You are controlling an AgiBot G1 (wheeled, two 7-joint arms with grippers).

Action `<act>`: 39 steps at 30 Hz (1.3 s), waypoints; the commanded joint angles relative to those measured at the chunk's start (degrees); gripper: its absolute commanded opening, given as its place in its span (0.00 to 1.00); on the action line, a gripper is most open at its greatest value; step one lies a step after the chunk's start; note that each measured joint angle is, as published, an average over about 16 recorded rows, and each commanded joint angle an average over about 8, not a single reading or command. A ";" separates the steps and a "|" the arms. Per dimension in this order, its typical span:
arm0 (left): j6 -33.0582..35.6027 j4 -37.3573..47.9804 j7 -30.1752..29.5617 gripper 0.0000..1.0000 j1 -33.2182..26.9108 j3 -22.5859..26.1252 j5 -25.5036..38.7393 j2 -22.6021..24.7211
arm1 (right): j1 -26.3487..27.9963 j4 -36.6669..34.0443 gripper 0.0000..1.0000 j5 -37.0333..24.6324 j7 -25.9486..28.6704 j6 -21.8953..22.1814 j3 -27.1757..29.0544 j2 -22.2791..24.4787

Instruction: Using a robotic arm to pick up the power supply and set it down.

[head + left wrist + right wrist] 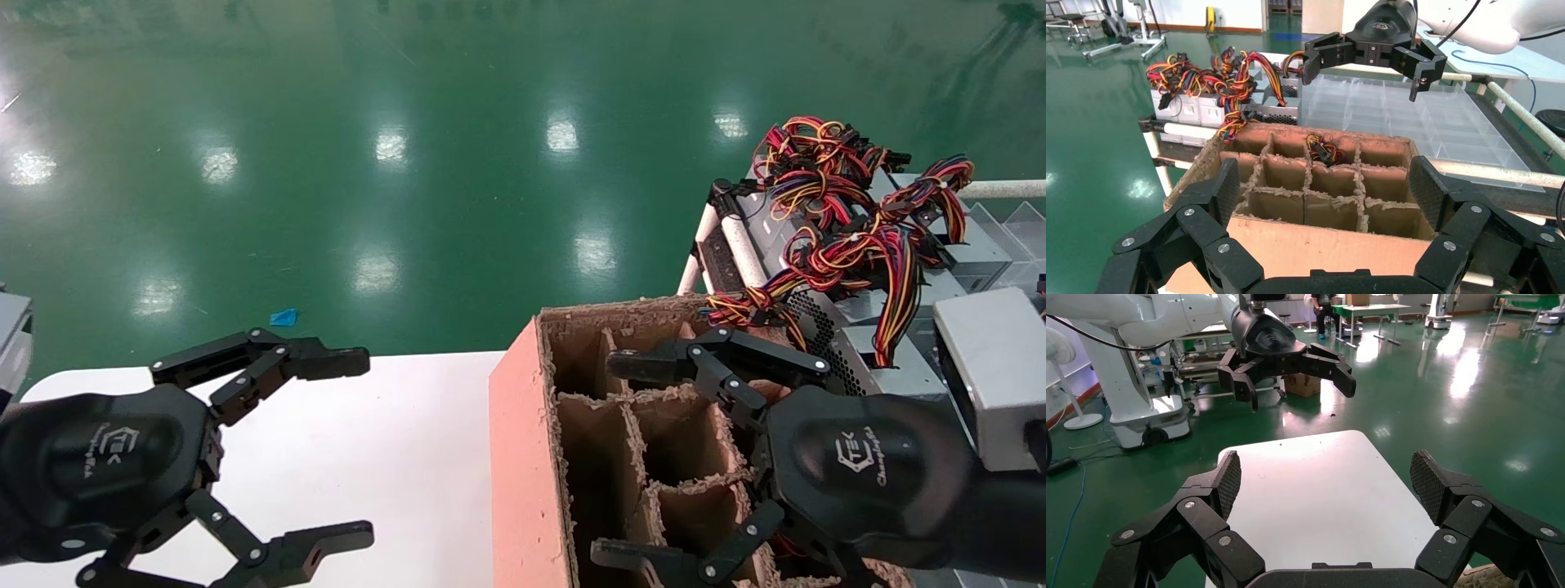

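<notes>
While over cardboard box (pixel 523 457) | right end effector (pixel 621 457) wide open, empty

Bright, even light from overhead. The green floor (pixel 409 163) is glossy and carries rows of soft white lamp reflections, strongest toward 10 o'clock in the head view, where glare washes the green pale. The white tabletop (pixel 392 457) is close to blown out, with a faint pinkish glare patch in the right wrist view. Inside the cardboard box (pixel 523 457) the cells fall into deep shadow. Both wrist views are sharp in the middle; their black claw fingers (pixel 1229 478) loom large and stretched at the lower corners.
</notes>
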 commanded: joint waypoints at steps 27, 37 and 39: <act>0.00 0.00 0.00 0.00 0.00 0.00 0.00 0.00 | 0.81 1.58 1.00 -6.63 -0.78 2.63 0.50 5.74; 0.00 0.01 0.00 0.00 0.00 0.00 0.00 0.00 | -0.19 2.38 1.00 -19.33 -3.09 4.64 -0.61 14.70; 0.00 0.01 0.00 0.00 0.00 0.00 0.00 0.00 | -0.03 2.71 1.00 -21.33 -3.55 4.53 -1.11 15.27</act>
